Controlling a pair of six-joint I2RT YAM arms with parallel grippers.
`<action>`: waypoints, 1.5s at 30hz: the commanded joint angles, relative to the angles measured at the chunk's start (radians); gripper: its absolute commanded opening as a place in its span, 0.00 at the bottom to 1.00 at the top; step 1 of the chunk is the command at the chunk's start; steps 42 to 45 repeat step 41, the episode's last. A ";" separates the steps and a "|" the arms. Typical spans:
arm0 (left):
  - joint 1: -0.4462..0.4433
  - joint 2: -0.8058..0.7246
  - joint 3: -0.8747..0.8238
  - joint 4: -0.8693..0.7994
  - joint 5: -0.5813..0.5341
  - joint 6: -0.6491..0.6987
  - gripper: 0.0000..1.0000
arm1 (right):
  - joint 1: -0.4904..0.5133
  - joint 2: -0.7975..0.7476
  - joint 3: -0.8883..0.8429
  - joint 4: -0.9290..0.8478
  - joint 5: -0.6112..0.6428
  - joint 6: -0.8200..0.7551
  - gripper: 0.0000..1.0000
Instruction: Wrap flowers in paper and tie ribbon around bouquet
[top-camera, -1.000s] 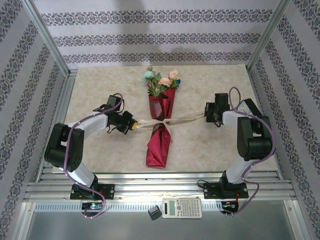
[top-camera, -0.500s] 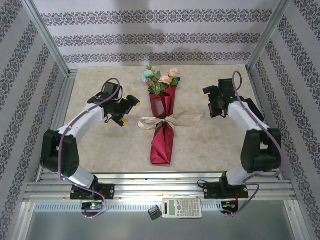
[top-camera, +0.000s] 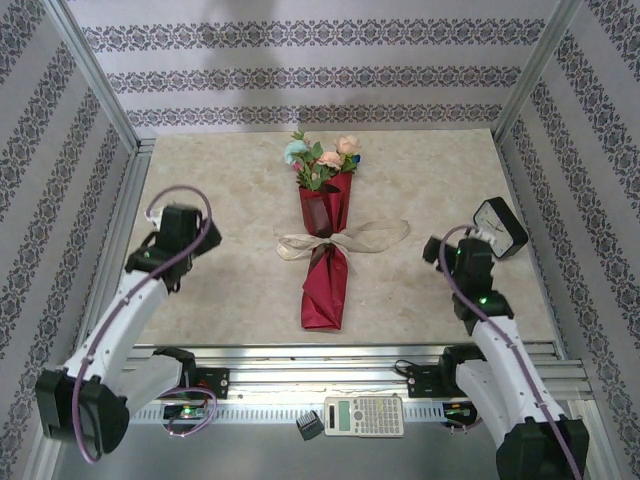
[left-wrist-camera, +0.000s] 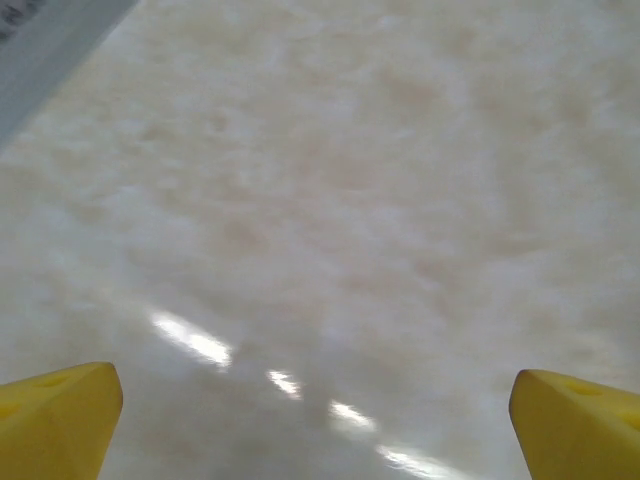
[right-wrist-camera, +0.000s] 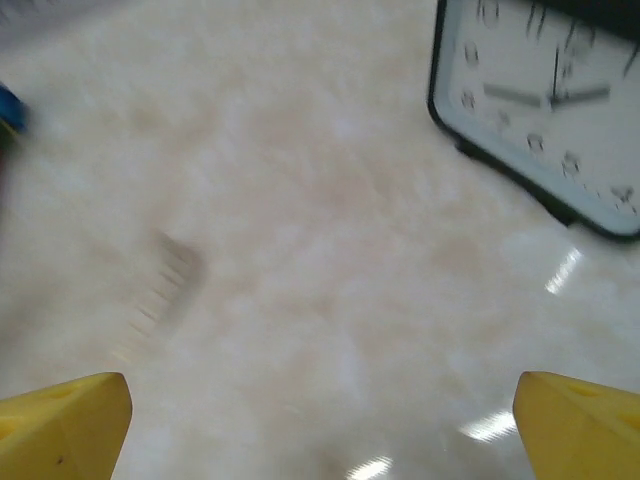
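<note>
Bouquet (top-camera: 325, 270): crimson paper cone of pink, peach and teal blooms, lying mid-table (top-camera: 420, 290), blooms toward the far edge.
Ribbon (top-camera: 345, 240): cream gauzy bow tied round its middle.
Left gripper (left-wrist-camera: 318, 425): jaws spread wide, near the left edge.
Right gripper (right-wrist-camera: 320, 425): jaws spread wide, near the right edge, by a black-framed white clock (right-wrist-camera: 545, 110).

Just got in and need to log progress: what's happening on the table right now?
The bouquet lies in the middle of the table, its ribbon tied round it in a bow. Neither arm touches it: the left gripper and right gripper are open and empty, off to either side.
</note>
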 joint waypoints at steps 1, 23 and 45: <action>0.028 -0.057 -0.179 0.273 -0.144 0.294 0.99 | 0.008 0.044 -0.095 0.272 0.025 -0.199 0.98; 0.226 0.598 -0.501 1.739 0.292 0.456 0.99 | -0.059 0.778 -0.054 1.219 -0.199 -0.314 0.98; 0.210 0.614 -0.374 1.545 0.363 0.510 0.99 | -0.023 0.778 0.042 1.065 -0.173 -0.347 0.98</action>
